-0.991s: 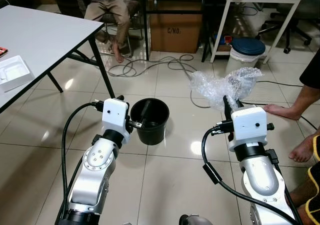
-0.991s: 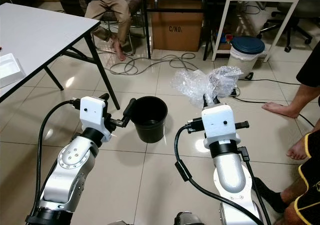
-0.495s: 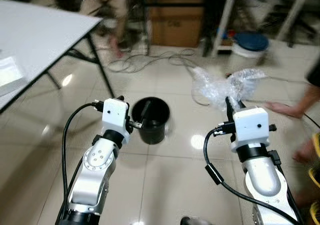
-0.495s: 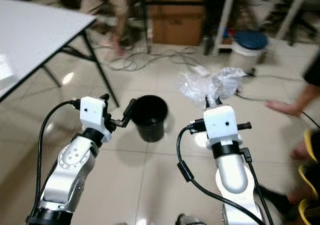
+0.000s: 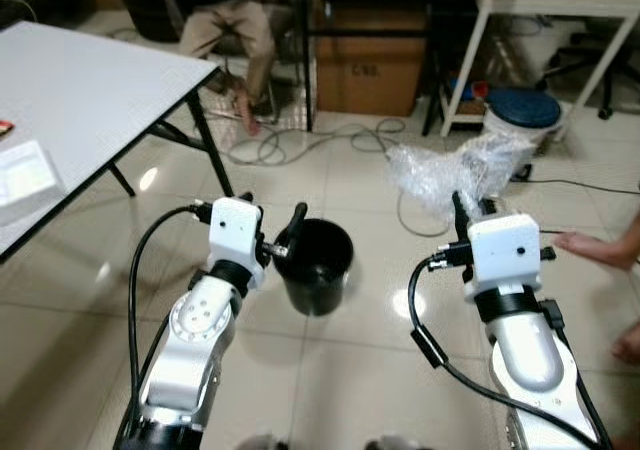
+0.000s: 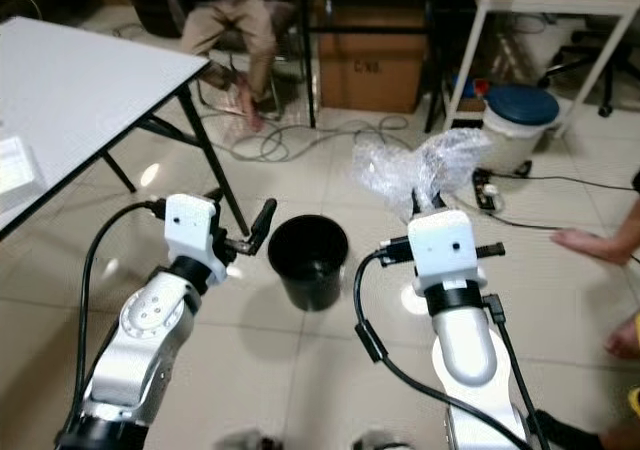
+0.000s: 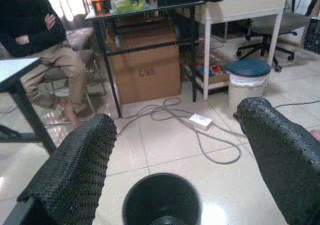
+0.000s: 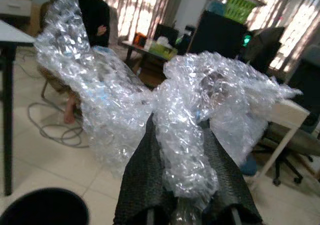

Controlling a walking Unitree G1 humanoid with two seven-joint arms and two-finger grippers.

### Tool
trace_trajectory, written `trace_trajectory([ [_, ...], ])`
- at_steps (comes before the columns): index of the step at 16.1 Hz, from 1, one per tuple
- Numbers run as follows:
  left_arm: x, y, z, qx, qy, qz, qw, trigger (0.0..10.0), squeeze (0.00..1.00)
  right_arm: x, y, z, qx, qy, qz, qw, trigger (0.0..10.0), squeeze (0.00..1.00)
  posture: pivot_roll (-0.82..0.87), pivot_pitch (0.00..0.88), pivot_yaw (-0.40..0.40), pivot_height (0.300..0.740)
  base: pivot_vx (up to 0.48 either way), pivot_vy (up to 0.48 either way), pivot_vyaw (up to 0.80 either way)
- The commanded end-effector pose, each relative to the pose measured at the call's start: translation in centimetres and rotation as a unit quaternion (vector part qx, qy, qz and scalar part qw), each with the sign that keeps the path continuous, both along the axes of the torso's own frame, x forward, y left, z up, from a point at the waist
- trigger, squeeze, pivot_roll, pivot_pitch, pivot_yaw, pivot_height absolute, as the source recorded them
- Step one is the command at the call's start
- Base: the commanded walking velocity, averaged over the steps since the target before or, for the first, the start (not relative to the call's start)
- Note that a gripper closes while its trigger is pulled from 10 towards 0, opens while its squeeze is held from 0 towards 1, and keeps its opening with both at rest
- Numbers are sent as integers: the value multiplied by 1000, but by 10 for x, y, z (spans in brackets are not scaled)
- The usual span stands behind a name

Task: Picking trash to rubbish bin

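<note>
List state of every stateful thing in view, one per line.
Bubble wrap: crumpled, pinched in the right claw, held above the floor.
Right claw: shut on the bubble wrap.
Left claw: open, holding nothing, higher than the black bin and to its left.
Black bin: upright on the floor, no lid, nothing visible inside.
White bin: upright, blue lid on.

White table (image 5: pixel 80 90) left; cardboard box (image 5: pixel 370 65), seated person (image 5: pixel 225 15), floor cables (image 5: pixel 330 140) behind; blue-lidded bin (image 5: pixel 522 115) right.

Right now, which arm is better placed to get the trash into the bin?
The right. Its pincer is already shut on the bubble wrap, beside the black bin. The left pincer is open and empty higher than the bin and to its left.
</note>
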State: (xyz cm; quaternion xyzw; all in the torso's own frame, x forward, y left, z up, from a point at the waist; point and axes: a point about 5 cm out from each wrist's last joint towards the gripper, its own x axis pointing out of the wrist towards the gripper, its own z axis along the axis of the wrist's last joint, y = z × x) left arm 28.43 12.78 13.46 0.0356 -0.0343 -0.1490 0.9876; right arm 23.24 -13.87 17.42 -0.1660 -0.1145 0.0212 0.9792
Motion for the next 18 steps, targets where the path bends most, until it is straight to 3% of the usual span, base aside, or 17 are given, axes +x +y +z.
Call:
trace_trajectory([
  [1,1,3,1,3,1,7,1000,10000,0,-1,1,3,0,-6,6,1000,10000,0,-117,149,41,740,401,0,0],
  [18,2,4,0,10,-1,4,1000,10000,0,1,3,2,-1,-8,8,1000,10000,0,-113,138,47,740,433,0,0],
])
